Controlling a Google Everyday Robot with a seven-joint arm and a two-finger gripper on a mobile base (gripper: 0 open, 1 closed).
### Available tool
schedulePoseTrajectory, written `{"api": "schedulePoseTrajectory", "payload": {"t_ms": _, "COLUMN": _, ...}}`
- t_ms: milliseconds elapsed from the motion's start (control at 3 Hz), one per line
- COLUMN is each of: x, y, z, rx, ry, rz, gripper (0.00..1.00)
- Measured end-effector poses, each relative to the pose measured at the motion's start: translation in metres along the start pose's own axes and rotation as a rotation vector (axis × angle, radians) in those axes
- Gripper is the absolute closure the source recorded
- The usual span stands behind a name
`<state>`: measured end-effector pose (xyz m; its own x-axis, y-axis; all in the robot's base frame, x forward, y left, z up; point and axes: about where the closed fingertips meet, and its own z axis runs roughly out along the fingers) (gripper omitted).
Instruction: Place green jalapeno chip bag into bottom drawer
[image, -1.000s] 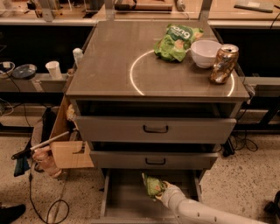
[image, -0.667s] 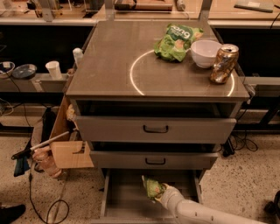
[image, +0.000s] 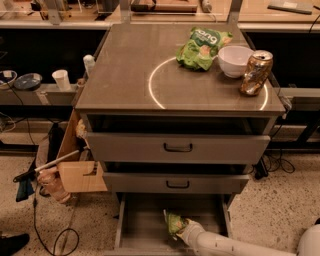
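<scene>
The claw (image: 182, 230) sits low inside the bottom drawer (image: 142, 222), at the end of a white arm (image: 225, 245) that reaches in from the lower right. It grips the green jalapeno chip bag (image: 174, 221). The bag stands tilted within the drawer, near the middle, its top towards the back wall. The bottom drawer is pulled out; its grey floor is bare to the left of the bag. Above it are the middle drawer (image: 135, 183) and the top drawer (image: 125, 148), both partly out, each with a black handle. On the worktop (image: 120, 70) a white ring (image: 150, 85) is marked. At the far right of the worktop lie a brighter green bag (image: 202, 47), a white bowl (image: 236, 60) just beside it, and a dented can (image: 256, 72) touching or nearly touching the bowl. A cardboard box (image: 80, 175) stands on the floor to the left of the drawers
</scene>
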<state>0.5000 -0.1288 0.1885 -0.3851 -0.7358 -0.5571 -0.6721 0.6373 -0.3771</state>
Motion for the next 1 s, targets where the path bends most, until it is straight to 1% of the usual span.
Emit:
{"api": "schedulePoseTrajectory", "payload": {"t_ms": 333, "x": 0.0002, "y": 0.0001, "z": 0.0002, "rx": 0.0, "ry": 0.0, "rz": 0.0, "gripper": 1.0}}
{"api": "schedulePoseTrajectory", "payload": {"t_ms": 1000, "x": 0.0002, "y": 0.0002, "z": 0.0003, "rx": 0.0, "ry": 0.0, "rz": 0.0, "gripper": 0.53}}
